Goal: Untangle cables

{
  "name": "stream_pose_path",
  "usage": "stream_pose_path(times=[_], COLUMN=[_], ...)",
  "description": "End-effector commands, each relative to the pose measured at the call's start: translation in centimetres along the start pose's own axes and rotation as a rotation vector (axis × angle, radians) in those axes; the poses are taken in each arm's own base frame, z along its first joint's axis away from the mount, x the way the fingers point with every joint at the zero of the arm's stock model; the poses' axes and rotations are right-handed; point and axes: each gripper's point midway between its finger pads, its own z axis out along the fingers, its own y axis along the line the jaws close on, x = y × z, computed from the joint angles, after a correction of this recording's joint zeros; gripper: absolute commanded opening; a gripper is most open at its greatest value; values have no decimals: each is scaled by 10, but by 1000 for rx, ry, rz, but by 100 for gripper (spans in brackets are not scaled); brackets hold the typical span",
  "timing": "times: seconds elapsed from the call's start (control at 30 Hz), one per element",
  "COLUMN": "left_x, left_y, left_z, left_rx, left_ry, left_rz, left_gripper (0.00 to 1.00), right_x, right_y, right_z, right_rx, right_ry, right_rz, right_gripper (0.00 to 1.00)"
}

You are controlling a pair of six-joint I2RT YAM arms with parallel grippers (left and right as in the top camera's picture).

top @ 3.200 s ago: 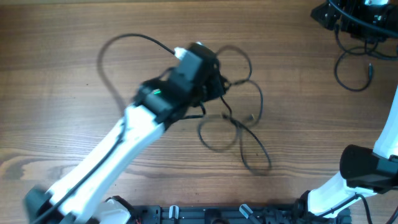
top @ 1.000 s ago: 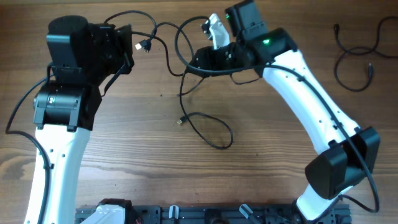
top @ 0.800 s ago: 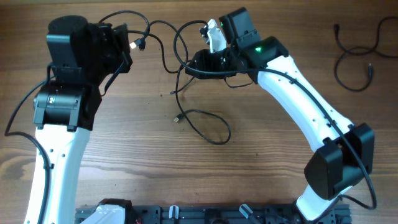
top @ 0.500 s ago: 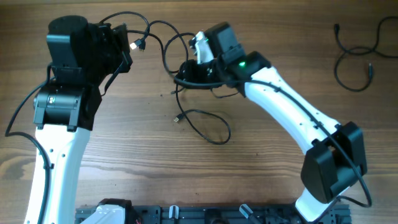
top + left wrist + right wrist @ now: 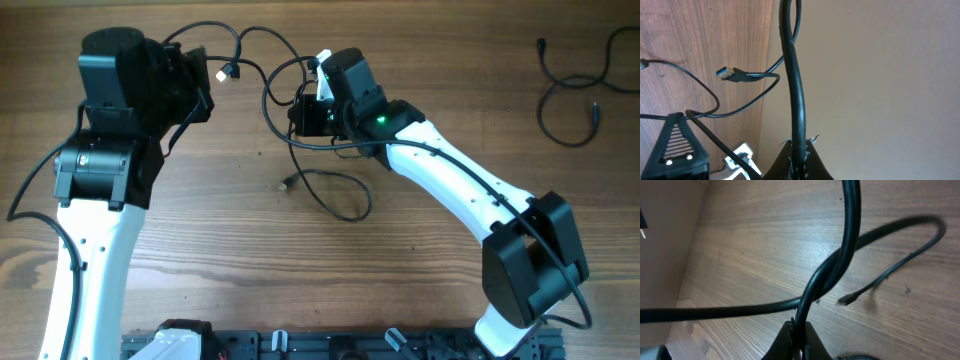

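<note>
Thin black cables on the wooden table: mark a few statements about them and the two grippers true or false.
1. The left gripper is shut on a thin black cable. True.
2. The right gripper is open and empty. False: it is shut on a cable too.
3. A silver USB plug shows beside the left gripper. True.
4. Every black cord is in the tangle between the arms. False: a separate black cord lies apart near the wooden table's right edge.

Looks like a robotics lab bench to me, not anyone's home. Two white-and-black robot arms, left arm (image 5: 95, 230) and right arm (image 5: 450, 180), come up from the near edge of a wood-grain worktop (image 5: 300, 280). There's a black rail (image 5: 330, 345) along that edge and a plain beige wall (image 5: 880, 75) past the wood.
</note>
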Motion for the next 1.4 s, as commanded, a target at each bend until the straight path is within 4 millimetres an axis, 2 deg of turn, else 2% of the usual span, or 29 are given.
stream_pose_path(times=[0.0, 0.1, 0.13, 0.2, 0.23, 0.27, 0.33, 0.43, 0.5, 0.6, 0.67, 0.7, 0.77, 0.87, 0.9, 0.97, 1.03, 1.13, 1.27, 1.37], left_x=[0, 6, 6, 7, 7, 7, 6, 5, 1, -16, -28, -36, -51, -76, -81, -89, -93, -98, -106, -108], left_y=[-4, -4, -4, -3, -3, -3, 0, 4, 8, 15, 19, 24, 37, 64, 74, 92, 105, 112, 111, 103], left_z=[-1, -1, -1, -1, -1, -1, -1, -1, 0, -1, -1, 0, 0, 1, 3, 10, 18, 29, 36, 40], left_rx=[10, 5, 4, 3, 2, 0, -11, -27, -39, -65, -83, -106, -171, -321, -375, -475, -542, -593, -616, -605], left_ry=[-1, 34, 33, 37, 40, 40, 36, 27, 6, -88, -151, -191, -260, -366, -381, -385, -375, -365, -381, -378], left_rz=[-15, -40, -40, -39, -39, -39, -40, -42, -44, -9, 73, 110, 188, 312, 349, 406, 451, 532, 630, 733], left_gripper=[4, 4, 4, 4, 4, 4, 4, 4, 4, 4, 4, 4, 4, 4, 4, 4, 4, 4, 4, 4], right_x=[-2, 1, 3, 6, 8, 10, 7, 0, -8, -24, -29, -29, -27, -19, -15, -12, -14, -31, -56, -61], right_y=[1, -3, -5, -10, -14, -16, -13, 2, 23, 46, 64, 73, 99, 126, 136, 143, 140, 109, 42, -15], right_z=[3, 9, 13, 22, 28, 30, 28, 12, -19, -87, -140, -160, -220, -284, -303, -327, -341, -347, -340, -319], right_rx=[-18, -13, -10, -5, -3, 1, -11, -47, -101, -139, -205, -247, -379, -531, -590, -650, -654, -564, -346, -159], right_ry=[-10, -2, 2, 13, 16, 22, 15, -4, -20, -87, -128, -140, -191, -251, -263, -278, -301, -353, -413, -389], right_rz=[-48, -65, -64, -58, -57, -55, -58, -70, -109, -162, -204, -229, -293, -373, -412, -420, -411, -345, -196, -72], right_gripper=[5, 27, 27, 27, 20, 5, 4, 4, 4, 4, 4, 4, 4, 4, 4, 4, 4, 4, 5, 4])
